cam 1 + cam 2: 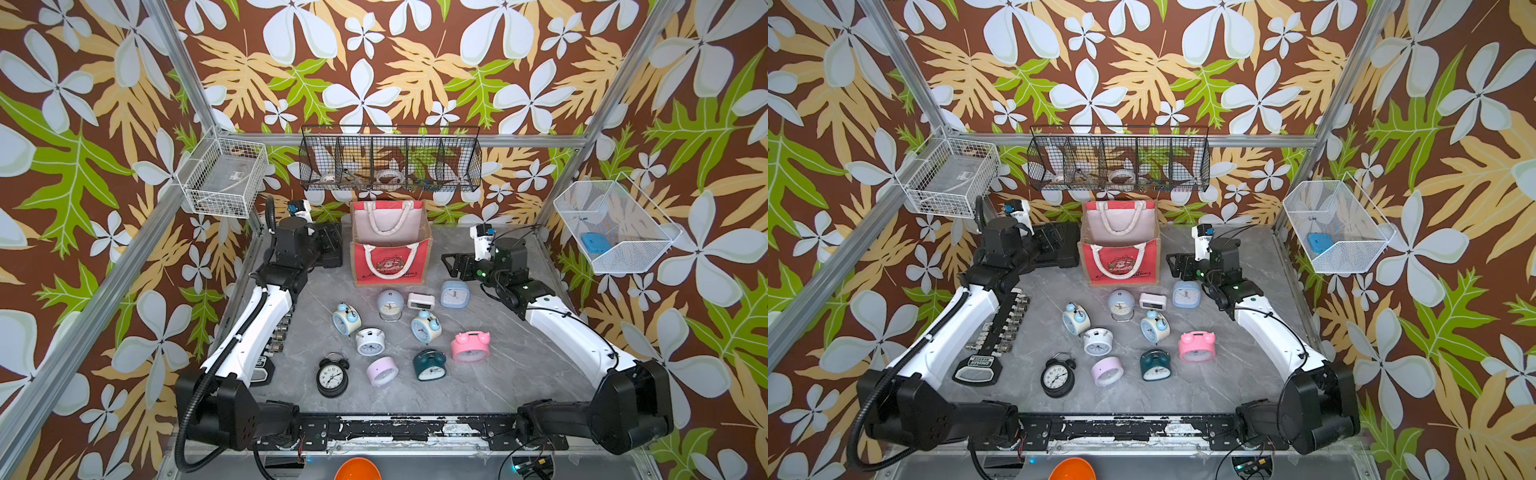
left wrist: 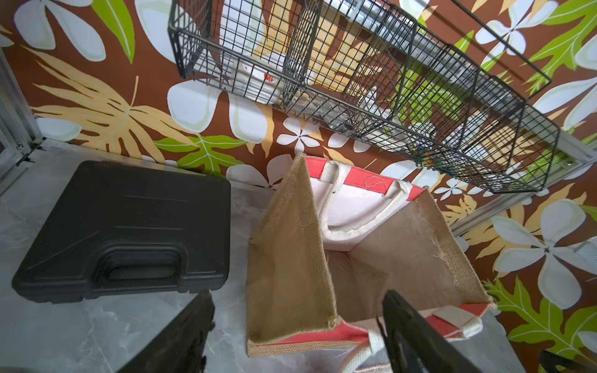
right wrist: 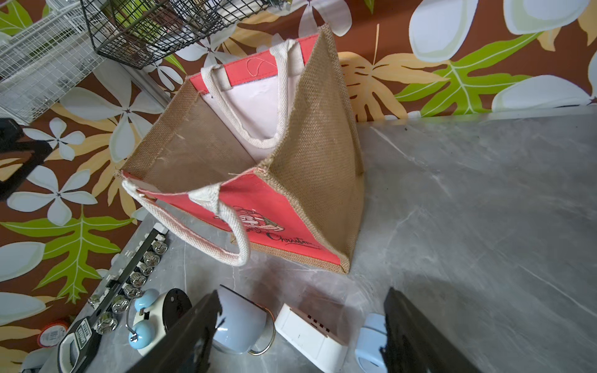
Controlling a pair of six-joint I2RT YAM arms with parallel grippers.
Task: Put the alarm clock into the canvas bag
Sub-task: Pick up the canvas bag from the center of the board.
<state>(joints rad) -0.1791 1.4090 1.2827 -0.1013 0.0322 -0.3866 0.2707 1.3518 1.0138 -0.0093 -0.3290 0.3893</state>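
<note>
The canvas bag (image 1: 390, 257) stands upright in the upper centre, mouth gaping, I'd say so a clock drops straight in. Alarm clocks (image 1: 390, 302) dot the tabletop (image 1: 498, 374) just below it. Left tool (image 2: 297, 300) and right tool (image 3: 303, 292) flank the bag, both spread wide, both empty. The pale blue square clock (image 1: 455, 294) lies nearest the right one.

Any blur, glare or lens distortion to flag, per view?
Both top views: evenly lit, bag and black clock sharp. Left wrist view: wide-angle warp bends the wire basket; near fingers soft-edged. Right wrist view: bag crisp, print readable, fingers blurred.
</note>
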